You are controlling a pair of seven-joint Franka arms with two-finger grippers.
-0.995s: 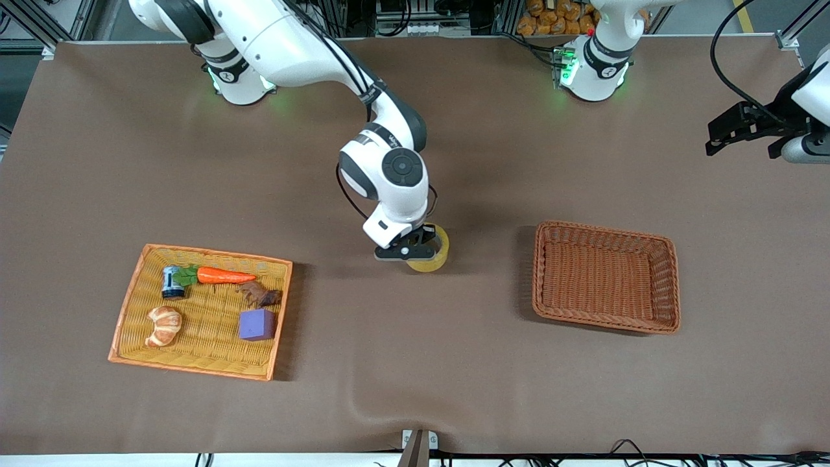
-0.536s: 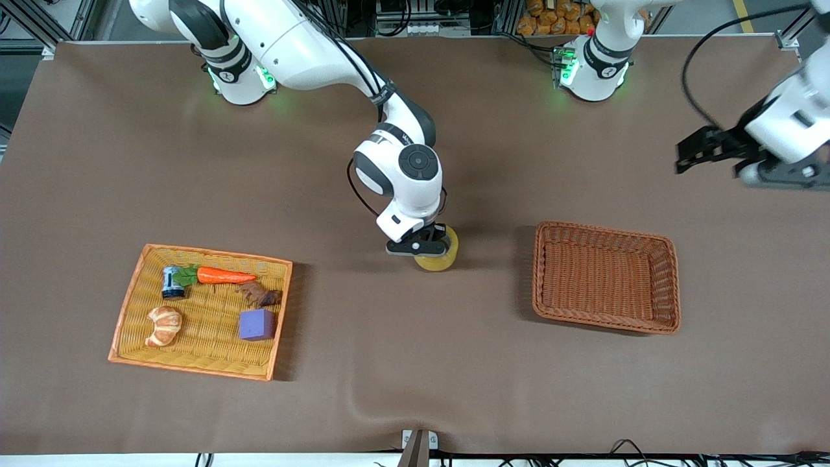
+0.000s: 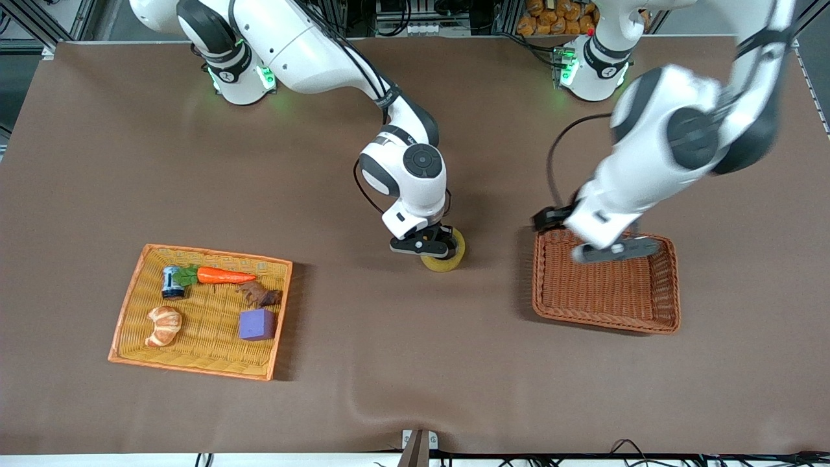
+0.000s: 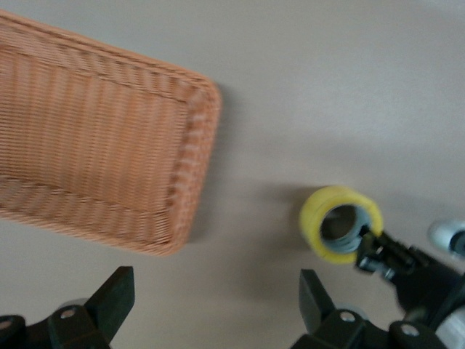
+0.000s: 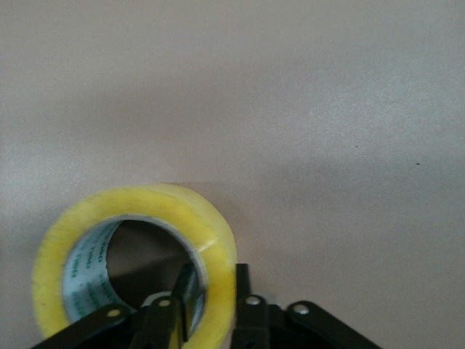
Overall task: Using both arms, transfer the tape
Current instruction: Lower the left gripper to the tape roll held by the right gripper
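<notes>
- The tape is held by the right gripper above the brown table between the two baskets, nearer to the empty brown basket than to the orange tray with the carrot and croissant. Taking the tape as landmark, the right gripper is right at it.
- In the right wrist view the fingers straddle the roll's wall, one inside the hole and one outside, with little or no gap, so it appears to pinch the tape's wall. If that pinch loosens, the ring could drop and roll away across the table.
- The left gripper hangs spread wide over the brown basket's rim, toward the left arm's end of the table from the tape, and looks motion-blurred.
- Coming in at the tape, it could clip the basket, or strike the right gripper at the roll.
</notes>
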